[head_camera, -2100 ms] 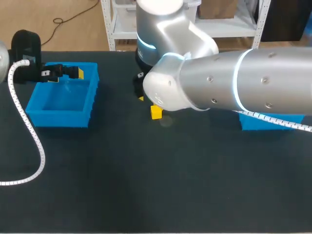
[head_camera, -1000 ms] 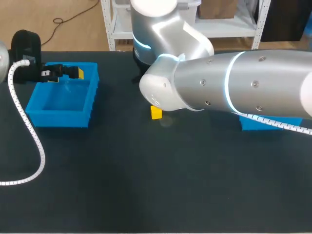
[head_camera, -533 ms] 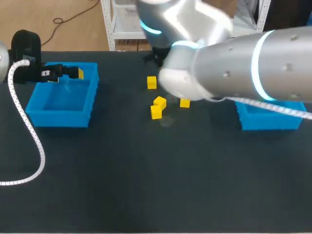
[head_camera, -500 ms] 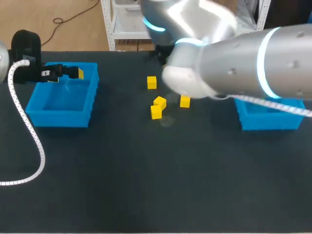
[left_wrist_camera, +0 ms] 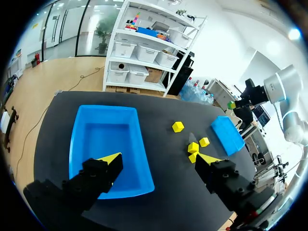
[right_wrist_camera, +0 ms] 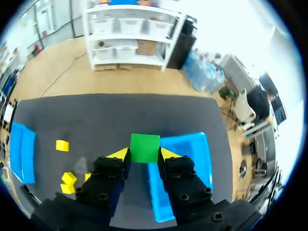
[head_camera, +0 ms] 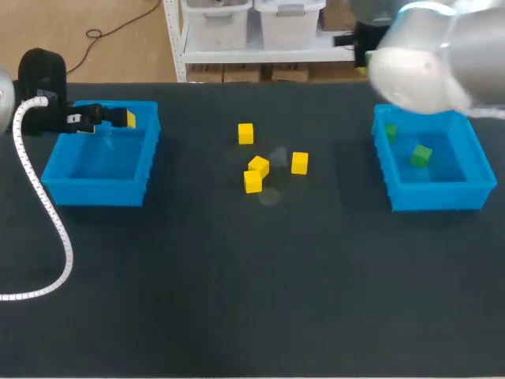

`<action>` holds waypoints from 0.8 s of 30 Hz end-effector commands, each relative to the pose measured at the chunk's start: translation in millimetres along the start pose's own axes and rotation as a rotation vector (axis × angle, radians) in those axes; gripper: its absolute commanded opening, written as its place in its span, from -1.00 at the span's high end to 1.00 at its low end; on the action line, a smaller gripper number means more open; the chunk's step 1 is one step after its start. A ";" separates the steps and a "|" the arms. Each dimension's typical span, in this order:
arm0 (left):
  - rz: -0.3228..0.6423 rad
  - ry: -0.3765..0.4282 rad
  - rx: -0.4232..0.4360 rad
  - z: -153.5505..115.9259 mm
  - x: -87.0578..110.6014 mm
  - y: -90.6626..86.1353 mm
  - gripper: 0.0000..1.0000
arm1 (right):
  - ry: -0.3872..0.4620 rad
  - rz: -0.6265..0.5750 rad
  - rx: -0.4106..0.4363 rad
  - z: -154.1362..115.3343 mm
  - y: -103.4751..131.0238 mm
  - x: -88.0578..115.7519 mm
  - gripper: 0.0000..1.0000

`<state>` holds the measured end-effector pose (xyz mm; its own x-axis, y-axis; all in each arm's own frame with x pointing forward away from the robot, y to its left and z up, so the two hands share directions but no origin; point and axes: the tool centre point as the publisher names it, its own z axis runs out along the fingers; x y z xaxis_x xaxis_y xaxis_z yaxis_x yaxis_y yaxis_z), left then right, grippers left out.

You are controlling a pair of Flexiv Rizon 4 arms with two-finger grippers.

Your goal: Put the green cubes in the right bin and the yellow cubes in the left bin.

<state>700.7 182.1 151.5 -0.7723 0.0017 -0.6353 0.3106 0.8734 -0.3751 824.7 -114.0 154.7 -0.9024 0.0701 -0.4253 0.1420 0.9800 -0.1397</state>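
My right gripper [right_wrist_camera: 145, 154] is shut on a green cube [right_wrist_camera: 145, 148], held high over the table near the right blue bin [right_wrist_camera: 185, 175]. In the head view my right arm [head_camera: 430, 59] comes in at the back right, above that bin [head_camera: 465, 193], which holds two green cubes [head_camera: 420, 155] [head_camera: 390, 132]. Several yellow cubes lie mid-table: one at the back [head_camera: 245, 133], two touching [head_camera: 259, 166] [head_camera: 252, 182], one to their right [head_camera: 299, 163]. My left gripper [head_camera: 118, 118] hangs open over the left bin's [head_camera: 99, 192] back rim, nothing between its fingers.
The left wrist view shows the left bin [left_wrist_camera: 82, 144] just under its gripper [left_wrist_camera: 159, 161], the yellow cubes [left_wrist_camera: 178, 126] beyond it and the right bin [left_wrist_camera: 228, 134] farther off. A white spiral cable [head_camera: 47, 213] trails over the table's left side.
My right arm has swung from the table's middle to the back right with the green cube, uncovering the yellow cubes and the right bin. The left arm has kept still.
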 end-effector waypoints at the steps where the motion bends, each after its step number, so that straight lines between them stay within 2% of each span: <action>1: 0.002 -0.006 0.011 -0.2 1.2 2.2 -1.00 | -0.197 0.041 -0.005 1.3 -68.2 22.9 1.00; 8: 0.002 -0.006 0.011 -0.2 1.2 2.2 -1.00 | -0.108 0.156 -0.032 19.0 -98.4 45.9 1.00; 20: 0.002 -0.006 0.011 -0.2 1.2 2.2 -1.00 | -0.084 0.204 -0.017 34.2 -107.7 50.9 0.99; 21: 0.002 -0.006 0.011 -0.2 1.2 2.2 -1.00 | -0.096 0.189 0.000 34.2 -107.0 51.5 0.58; 22: 0.002 -0.006 0.011 -0.2 1.2 2.2 -1.00 | -0.115 0.188 0.014 33.8 -105.9 51.3 0.00; 23: 0.002 -0.006 0.011 -0.2 1.2 2.2 -1.00 | -0.131 0.188 0.017 32.9 -105.4 51.1 -1.00; 24: 0.002 -0.006 0.011 -0.2 1.2 2.2 -1.00 | -0.147 0.199 0.010 32.5 -105.2 50.2 -1.00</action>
<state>700.7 182.1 151.5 -0.7722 0.0018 -0.6353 0.3106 0.8734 -0.3751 780.8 -223.4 119.2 -0.8653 0.2533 -0.4325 0.3052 0.9507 -0.0539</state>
